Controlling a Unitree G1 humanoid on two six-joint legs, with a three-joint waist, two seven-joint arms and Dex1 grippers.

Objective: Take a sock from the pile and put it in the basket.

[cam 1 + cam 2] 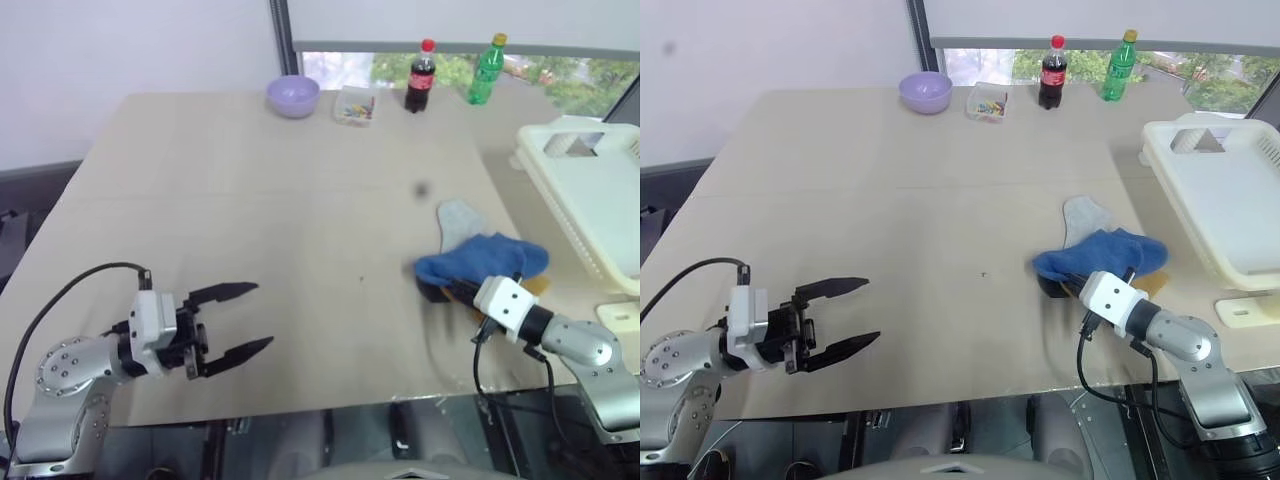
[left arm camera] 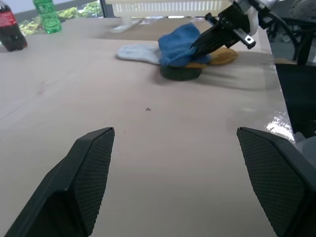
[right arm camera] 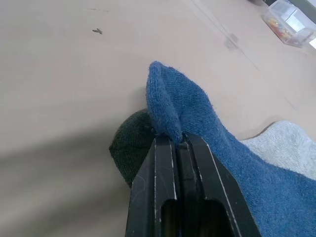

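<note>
The pile (image 1: 478,258) lies right of the table's middle: a royal blue sock (image 1: 480,260) on top, a light grey sock (image 1: 458,220) behind it, a dark sock (image 3: 129,147) and a mustard yellow sock (image 2: 222,57) underneath. My right gripper (image 3: 178,140) is shut on a pinched fold of the blue sock at the near edge of the pile. My left gripper (image 1: 252,318) hovers open over bare table at the near left, holding nothing. The cream-white basket (image 1: 590,200) stands at the table's right edge, beyond the pile.
Along the far edge stand a lilac bowl (image 1: 293,96), a small clear box (image 1: 355,105), a cola bottle (image 1: 421,76) and a green bottle (image 1: 488,70). The wooden table (image 1: 250,200) stretches wide between the grippers.
</note>
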